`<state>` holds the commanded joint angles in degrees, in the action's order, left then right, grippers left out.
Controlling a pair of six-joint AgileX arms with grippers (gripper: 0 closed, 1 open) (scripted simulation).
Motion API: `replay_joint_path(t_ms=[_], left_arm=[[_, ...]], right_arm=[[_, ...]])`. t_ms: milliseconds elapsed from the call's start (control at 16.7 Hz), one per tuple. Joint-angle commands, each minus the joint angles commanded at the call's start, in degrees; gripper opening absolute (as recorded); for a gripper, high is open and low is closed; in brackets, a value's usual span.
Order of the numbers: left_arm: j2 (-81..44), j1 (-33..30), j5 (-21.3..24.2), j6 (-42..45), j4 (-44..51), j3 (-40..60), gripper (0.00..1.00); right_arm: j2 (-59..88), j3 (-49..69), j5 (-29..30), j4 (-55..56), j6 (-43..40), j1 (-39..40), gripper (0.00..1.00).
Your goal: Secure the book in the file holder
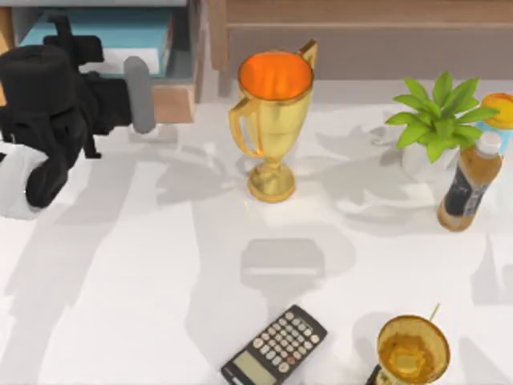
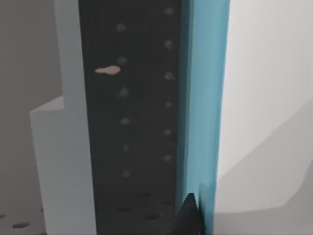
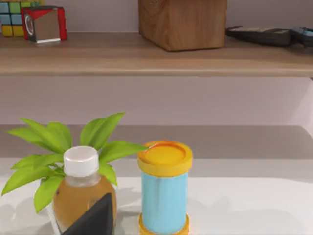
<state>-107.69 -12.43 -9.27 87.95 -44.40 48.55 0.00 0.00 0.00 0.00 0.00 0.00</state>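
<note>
From where I stand the job looks close to finished: the book (image 1: 96,36) sits inside the file holder (image 1: 183,64) at the far left corner of the table, its light blue-teal cover and white page edges visible between the holder's thin grey walls. The left arm reaches toward that corner, and the left gripper (image 1: 80,50) is right at the holder's opening, over the book. I cannot tell how wide its fingers stand or whether they have hold of the book at all; the dark body of the arm hides them from above. In the left wrist view the blue edge of the book (image 2: 205,107) runs upright beside a dark dotted panel, with a pale grey wall of the holder (image 2: 68,147) on the other side and one dark fingertip (image 2: 188,215) just beside the blue edge, perhaps touching it. My guess is that the book is already in place, and what is left is to let go, if it is held, and to draw the arm back without dragging the book out or tipping the holder. The right arm is parked near the table's right side, its camera looking at a potted plant (image 3: 58,142), a bottle with a white cap (image 3: 80,196) and a blue can with a yellow lid (image 3: 165,191). A gold trophy (image 1: 272,120) and a calculator (image 1: 275,346) stand well apart from the holder and play no part.
</note>
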Motion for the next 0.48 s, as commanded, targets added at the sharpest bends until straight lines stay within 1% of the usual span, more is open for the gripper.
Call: replay_joint_path(t_ms=[360, 420, 480], left_arm=[[0.0, 0.0, 0.0, 0.0, 0.0, 0.0, 0.98], [0.0, 0.0, 0.0, 0.0, 0.0, 0.0, 1.0], [0.0, 0.0, 0.0, 0.0, 0.0, 0.0, 1.0]], right_arm=[[0.0, 0.0, 0.0, 0.0, 0.0, 0.0, 1.0], [0.0, 0.0, 0.0, 0.0, 0.0, 0.0, 1.0], [0.0, 0.0, 0.0, 0.0, 0.0, 0.0, 1.0]])
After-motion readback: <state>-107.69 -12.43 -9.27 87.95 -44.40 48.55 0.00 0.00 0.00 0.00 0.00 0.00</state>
